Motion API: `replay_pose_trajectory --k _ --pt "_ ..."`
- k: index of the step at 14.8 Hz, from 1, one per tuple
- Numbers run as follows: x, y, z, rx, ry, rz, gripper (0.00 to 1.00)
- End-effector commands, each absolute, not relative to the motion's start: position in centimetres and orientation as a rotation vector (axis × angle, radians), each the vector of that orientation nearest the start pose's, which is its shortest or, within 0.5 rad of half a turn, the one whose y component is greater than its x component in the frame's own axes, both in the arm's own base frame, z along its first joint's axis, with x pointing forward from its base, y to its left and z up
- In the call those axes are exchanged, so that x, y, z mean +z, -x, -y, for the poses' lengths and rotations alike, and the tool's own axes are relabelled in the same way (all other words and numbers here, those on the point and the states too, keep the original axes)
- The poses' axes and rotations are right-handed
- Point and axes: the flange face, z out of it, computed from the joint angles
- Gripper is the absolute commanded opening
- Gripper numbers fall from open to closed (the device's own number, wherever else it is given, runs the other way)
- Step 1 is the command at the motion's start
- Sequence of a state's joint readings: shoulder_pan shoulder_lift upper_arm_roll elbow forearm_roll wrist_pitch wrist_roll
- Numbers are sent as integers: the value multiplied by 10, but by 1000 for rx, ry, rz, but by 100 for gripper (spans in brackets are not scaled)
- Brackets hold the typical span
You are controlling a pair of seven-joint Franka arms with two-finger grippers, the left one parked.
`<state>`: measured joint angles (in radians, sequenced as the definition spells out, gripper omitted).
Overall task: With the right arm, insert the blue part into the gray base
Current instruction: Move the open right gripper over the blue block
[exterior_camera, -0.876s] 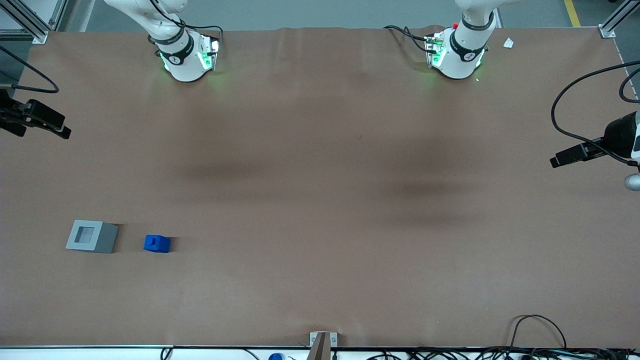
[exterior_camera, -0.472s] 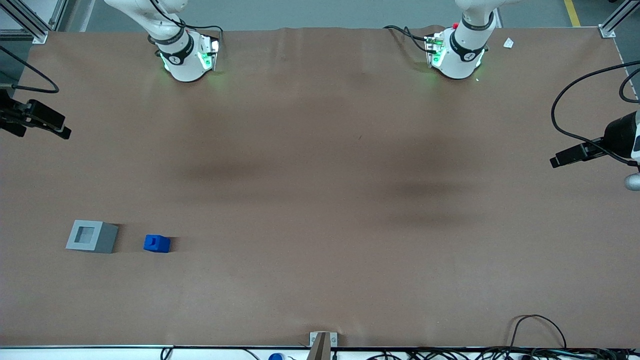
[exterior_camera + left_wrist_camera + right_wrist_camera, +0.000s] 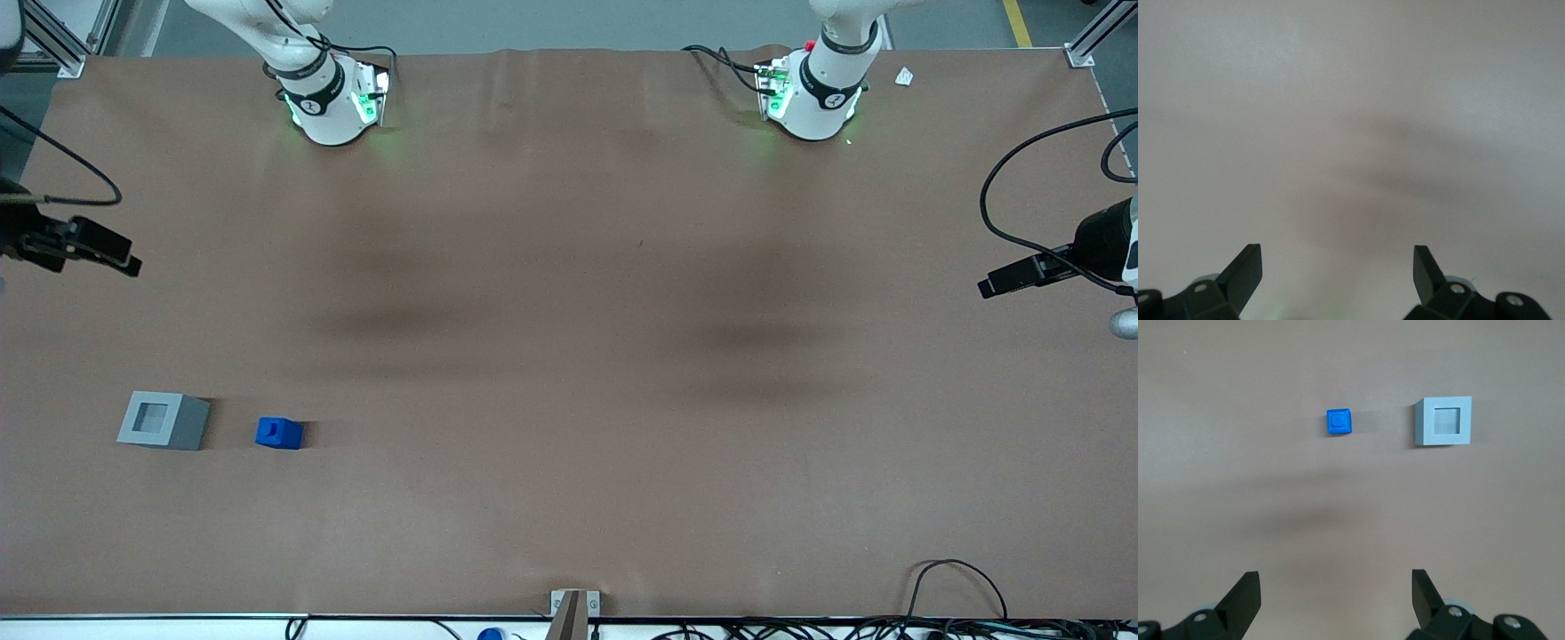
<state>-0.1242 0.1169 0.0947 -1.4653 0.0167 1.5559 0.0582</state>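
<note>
Hand [image 3: 1335, 593] agape; stubbed blue part [image 3: 1339, 421].

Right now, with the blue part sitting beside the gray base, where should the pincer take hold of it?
Judging by its pose, grip the blue part across two flat side walls, coming straight down. It stands upright, stub up, clear of the gray base. The pincer hangs open high above the table, farther from the front camera than both.

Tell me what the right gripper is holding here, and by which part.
Nothing. The gripper hangs open and empty above the table, apart from the blue part and gray base.
</note>
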Motion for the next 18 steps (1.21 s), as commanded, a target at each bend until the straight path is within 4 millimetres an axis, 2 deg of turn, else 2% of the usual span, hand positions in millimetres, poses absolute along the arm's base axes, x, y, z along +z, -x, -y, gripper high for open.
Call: replay_pose_trajectory --k 1,3,5,11,18 --pt "585 -602 16 50 3099 -153 100" --pt "567 -613 13 53 3097 -145 100" --pt "539 -621 10 48 3096 -141 100" --pt "483 -642 10 48 3091 -142 100" --pt "435 -664 7 33 3096 -126 100"
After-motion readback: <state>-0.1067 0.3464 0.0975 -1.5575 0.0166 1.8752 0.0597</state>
